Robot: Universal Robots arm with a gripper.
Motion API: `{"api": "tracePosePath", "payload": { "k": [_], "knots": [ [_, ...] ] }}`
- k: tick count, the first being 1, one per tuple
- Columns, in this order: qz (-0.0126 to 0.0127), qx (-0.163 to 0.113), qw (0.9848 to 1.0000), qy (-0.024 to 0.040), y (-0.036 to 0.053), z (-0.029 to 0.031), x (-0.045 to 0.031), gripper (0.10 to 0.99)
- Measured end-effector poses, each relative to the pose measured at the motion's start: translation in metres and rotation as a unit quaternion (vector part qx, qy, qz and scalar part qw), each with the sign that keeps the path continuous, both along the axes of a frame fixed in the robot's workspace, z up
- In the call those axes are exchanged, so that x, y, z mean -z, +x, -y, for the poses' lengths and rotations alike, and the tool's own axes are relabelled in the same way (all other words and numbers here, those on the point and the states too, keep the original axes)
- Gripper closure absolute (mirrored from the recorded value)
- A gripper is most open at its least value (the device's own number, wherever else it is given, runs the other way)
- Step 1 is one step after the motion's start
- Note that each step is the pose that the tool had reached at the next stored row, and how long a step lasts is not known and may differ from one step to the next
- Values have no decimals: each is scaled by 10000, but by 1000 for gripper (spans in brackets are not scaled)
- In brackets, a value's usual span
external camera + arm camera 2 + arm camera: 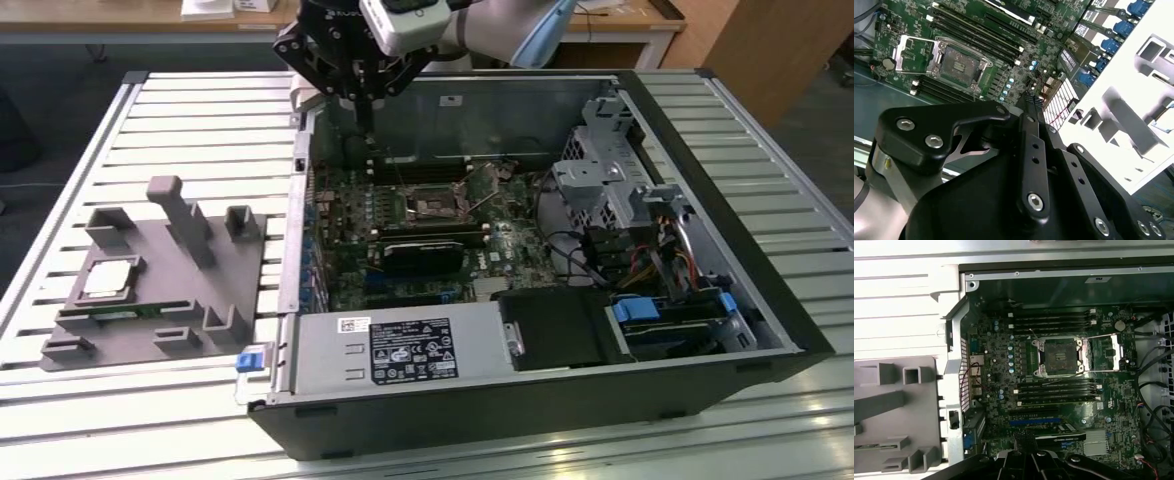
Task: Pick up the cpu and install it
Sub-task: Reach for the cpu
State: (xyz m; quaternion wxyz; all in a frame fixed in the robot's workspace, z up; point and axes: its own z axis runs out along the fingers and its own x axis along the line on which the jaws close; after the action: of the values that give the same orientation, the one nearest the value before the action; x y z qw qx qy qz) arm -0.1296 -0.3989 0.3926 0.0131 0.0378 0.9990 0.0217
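the cpu [110, 281] lies flat, metal top up, in a shallow seat of the grey jig [200, 290]. the jig sits on the slatted worktop [200, 130] near the edge on the exterior view's left, closer to the near corner than the far one. the chip is close to square, so it has no long axis to speak of; its sides run roughly in line with the jig's sides.

the hand [363, 115] is well apart from it. it hangs over the far side of the open case [441, 100], by the case's corner that faces the jig, with its fingers pointing straight down towards the board [400, 240]. from the hand, the cpu lies off towards the exterior view's left and towards the worktop's near edge, outside the case, past the case wall and most of the jig.

in the second wrist view the fingers [1031, 150] seem to meet at their tips, and nothing shows between them, so i judge the hand closed and empty.

the socket [1060, 356] in the middle of the board is bare, with its metal frame swung open to one side. it is far nearer to the hand than the cpu is. the pick-up has not yet been made.
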Motion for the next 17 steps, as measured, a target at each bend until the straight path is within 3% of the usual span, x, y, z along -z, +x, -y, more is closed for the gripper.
{"api": "tracePosePath", "payload": {
  "k": [17],
  "knots": [
    [0,0,10000,1,-37,0,12,973]
  ]
}}
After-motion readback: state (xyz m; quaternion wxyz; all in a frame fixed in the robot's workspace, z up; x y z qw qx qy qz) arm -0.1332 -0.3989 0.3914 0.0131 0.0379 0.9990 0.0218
